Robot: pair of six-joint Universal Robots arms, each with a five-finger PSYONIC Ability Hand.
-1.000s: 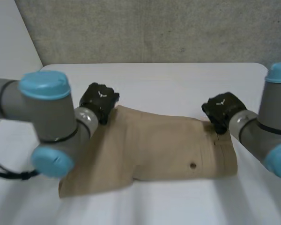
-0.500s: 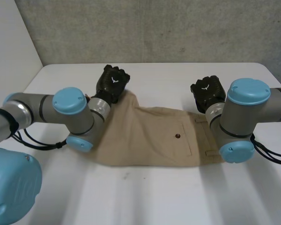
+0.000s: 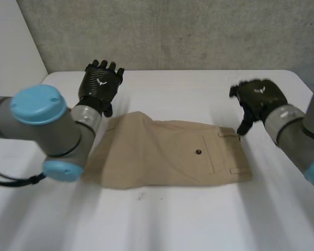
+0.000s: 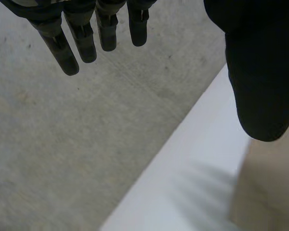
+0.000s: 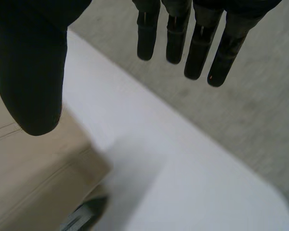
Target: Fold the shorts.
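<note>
Lets go with the left hand (image 3: 99, 86): fingers straight and spread, up by the leg end. Leaves the shorts (image 3: 162, 157) flat in the middle of the table (image 3: 199, 89), folded in half, button on top. Lets go with the right hand (image 3: 259, 97) too: fingers straight and apart, beside the waist corner. No more holding the far edge. Looks like one fold done; maybe one more to go.

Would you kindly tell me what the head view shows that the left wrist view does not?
Head view: the whole tan shorts lying flat, their pocket button, the right hand near the waistband end, both arms. Left wrist view: the palm side of the left hand, fingers straight, nothing held against the thumb. Both: the left hand, part of the shorts, the white table, grey concrete behind.
</note>
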